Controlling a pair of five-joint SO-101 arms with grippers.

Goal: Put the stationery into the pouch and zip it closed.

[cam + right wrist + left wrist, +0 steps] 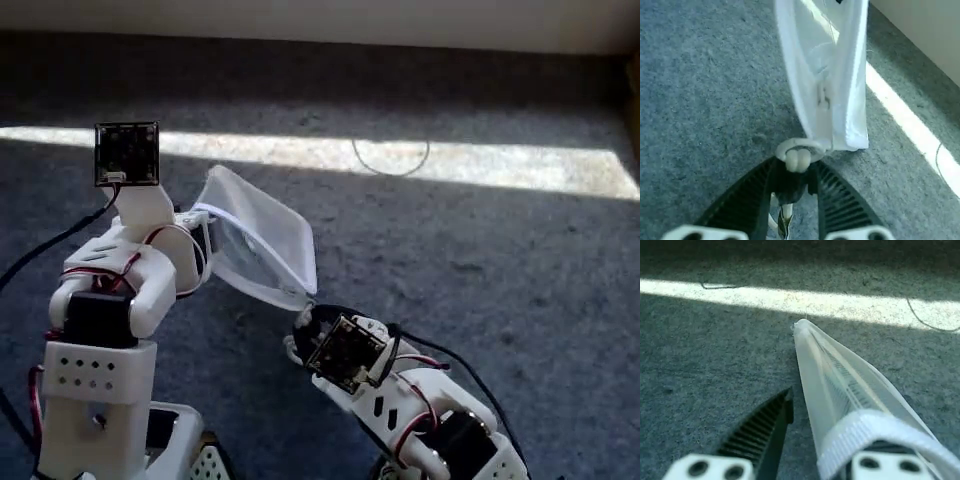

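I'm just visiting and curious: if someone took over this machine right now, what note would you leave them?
Left pincer: carries the pouch at its strap end, held up over the carpet.
Right pincer: shut on the ring pull at the pouch's lower corner.
Done: something ruled shows through the pouch, so contents seem in.
To do: confirm the pouch is zipped fully; I can't tell from here.

The pouch (pixel 262 240) was translucent white mesh, its pull ring (pixel 799 150) cream-white and its webbing strap (pixel 875 427) plain white. The left arm (pixel 110 300) and right arm (pixel 430 410) were white with black blocks and red-and-black wiring. The right gripper (pixel 796 167) had black, ribbed fingers (pixel 837 197). The carpet (pixel 500 290) was speckled grey-blue, crossed by a pale band of sunlight (pixel 500 165).
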